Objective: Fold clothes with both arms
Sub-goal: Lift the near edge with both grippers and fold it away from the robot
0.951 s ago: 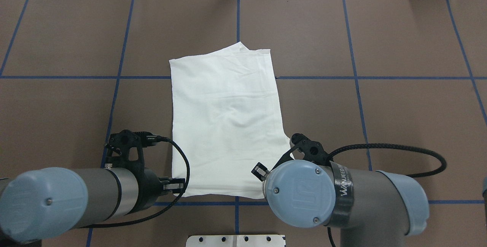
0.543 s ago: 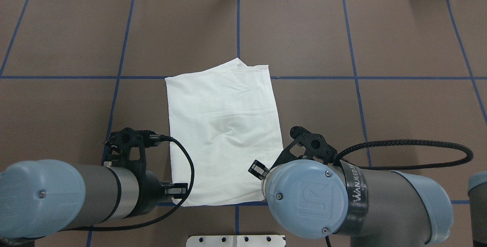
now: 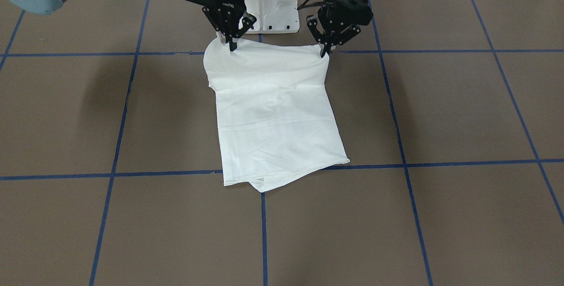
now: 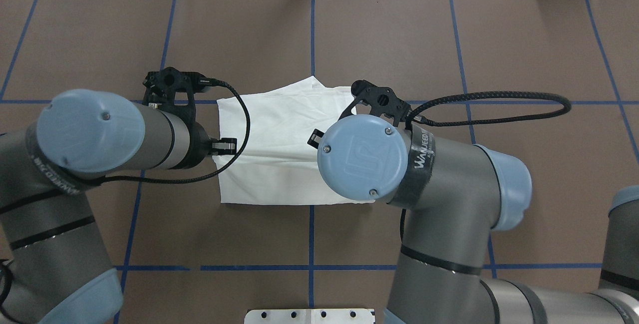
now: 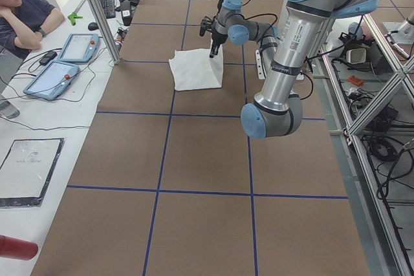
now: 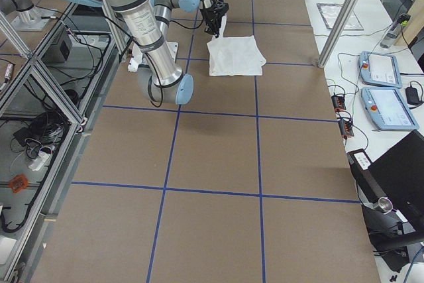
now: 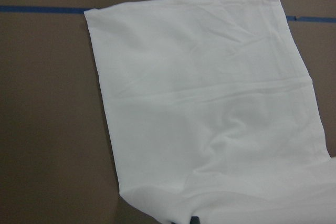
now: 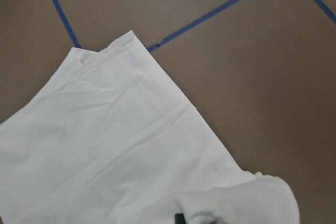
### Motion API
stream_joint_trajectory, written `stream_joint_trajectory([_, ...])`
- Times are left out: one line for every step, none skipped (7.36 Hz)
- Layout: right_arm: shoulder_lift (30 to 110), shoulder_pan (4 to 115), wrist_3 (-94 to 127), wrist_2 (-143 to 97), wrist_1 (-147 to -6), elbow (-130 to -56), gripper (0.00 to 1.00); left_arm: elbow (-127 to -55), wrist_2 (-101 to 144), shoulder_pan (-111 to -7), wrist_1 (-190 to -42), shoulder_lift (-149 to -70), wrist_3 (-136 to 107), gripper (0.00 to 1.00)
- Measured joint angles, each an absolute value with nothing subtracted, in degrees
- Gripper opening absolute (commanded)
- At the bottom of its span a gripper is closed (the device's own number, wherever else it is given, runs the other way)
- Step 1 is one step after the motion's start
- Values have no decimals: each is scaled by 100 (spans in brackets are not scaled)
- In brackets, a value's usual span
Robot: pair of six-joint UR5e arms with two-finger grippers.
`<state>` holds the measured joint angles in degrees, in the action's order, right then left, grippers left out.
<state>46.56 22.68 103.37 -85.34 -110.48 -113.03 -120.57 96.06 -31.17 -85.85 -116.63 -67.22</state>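
The clothes are one white T-shirt (image 3: 277, 118), folded into a long strip on the brown table, and no print or collar shows. In the front-facing view my left gripper (image 3: 327, 51) is shut on one near corner of its hem. My right gripper (image 3: 231, 44) is shut on the other near corner. Both corners are lifted off the table, and the far part of the T-shirt (image 4: 279, 124) lies flat. From overhead, both sets of fingers are hidden under the wrists. Each wrist view looks down on the T-shirt (image 7: 210, 108) (image 8: 105, 145), with raised cloth at the bottom edge.
The white metal pedestal base (image 3: 275, 8) stands just behind the grippers, at the robot's side of the table (image 4: 524, 39). Blue tape lines grid the tabletop. A person (image 5: 22, 14) sits at a side bench with two tablets (image 5: 65, 59).
Both arms have moved forward, away from the robot's base, carrying the near hem up and over the shirt. The shirt's visible length has shrunk from overhead.
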Motion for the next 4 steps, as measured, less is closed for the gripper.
stream_joint_trajectory([4486,2524,10097,-8534,-10504,-10639,0,-11611,9606,-3393,-8763,-11791,-6525,0])
stream_joint_trajectory([4223,2727,9946,-8534,-10056,-9906,0,-11114,9604,-3580,-9052,-11910,-6395,0])
stream_joint_trajectory([3926,2870,9866,-8534,-9664,-9178,0,-10572,9599,-3706,-9444,-12037,-6316,0])
stream_joint_trajectory([3686,2961,9793,-8534,-9319,-8557,0,-9993,9593,-3819,-9909,-12173,-6215,0])
